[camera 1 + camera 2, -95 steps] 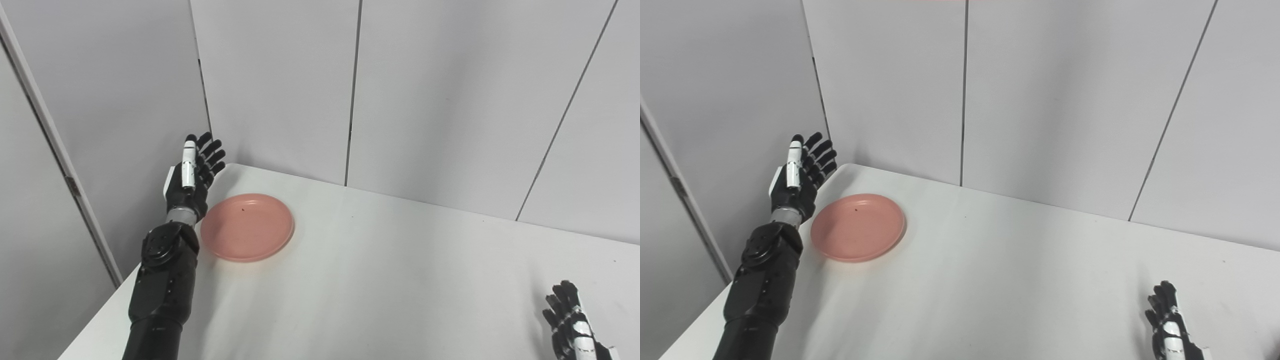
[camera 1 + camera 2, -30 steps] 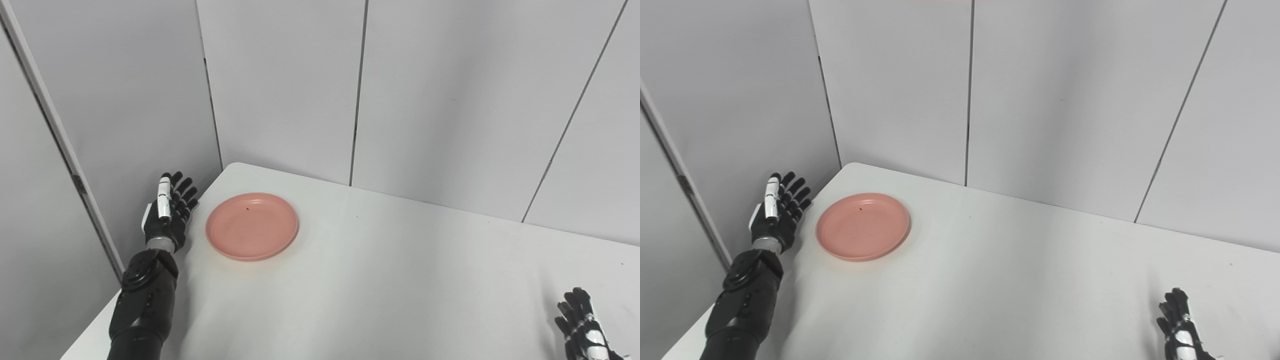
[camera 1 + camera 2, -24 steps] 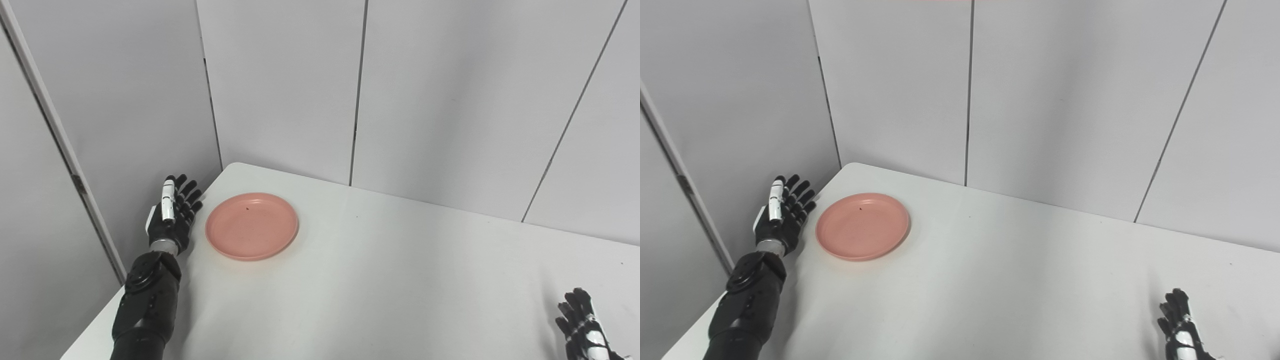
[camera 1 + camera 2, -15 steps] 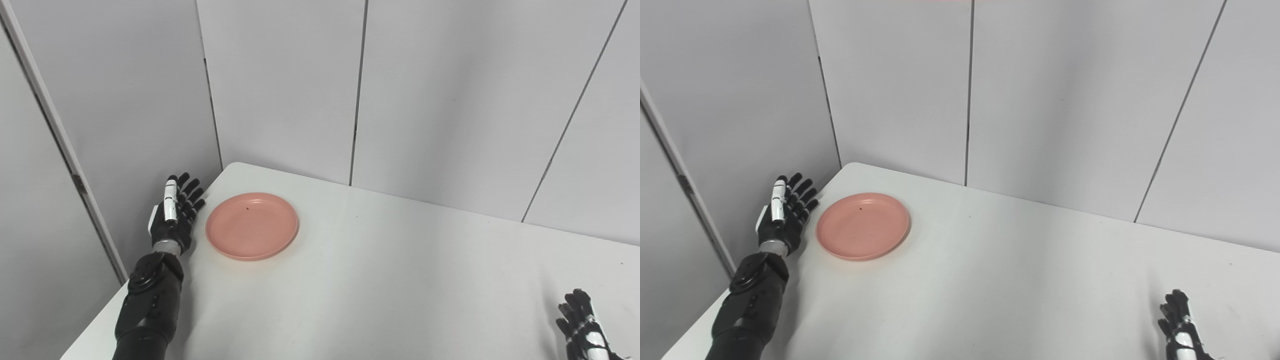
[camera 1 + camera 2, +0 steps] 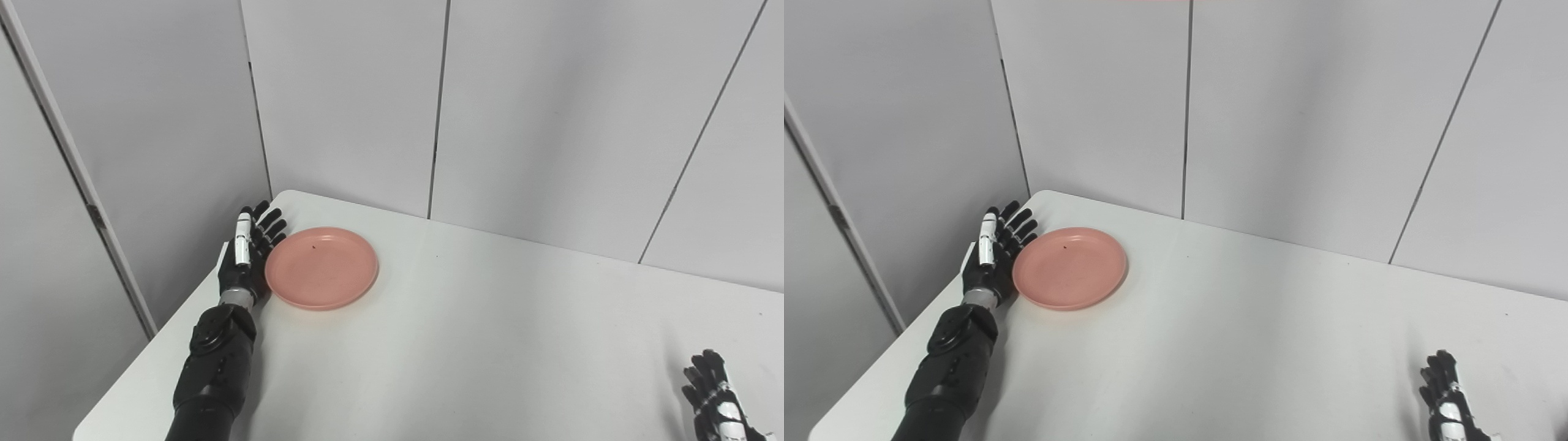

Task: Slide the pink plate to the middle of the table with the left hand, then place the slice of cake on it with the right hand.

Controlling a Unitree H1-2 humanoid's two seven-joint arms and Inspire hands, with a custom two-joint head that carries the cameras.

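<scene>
The pink plate (image 5: 321,267) lies empty near the far left corner of the white table (image 5: 465,343). My left hand (image 5: 246,260) stands on edge, open with its fingers straight, its palm against the plate's left rim. My right hand (image 5: 716,404) rests open low at the table's near right, partly cut off by the picture's edge. No slice of cake shows in either view.
Grey wall panels (image 5: 527,116) close off the table's back and left sides. The table's left edge (image 5: 153,349) runs just beside my left forearm.
My left hand has moved right from beyond the table's edge up against the plate's left rim. The plate has shifted a little to the right. The right hand has stayed put.
</scene>
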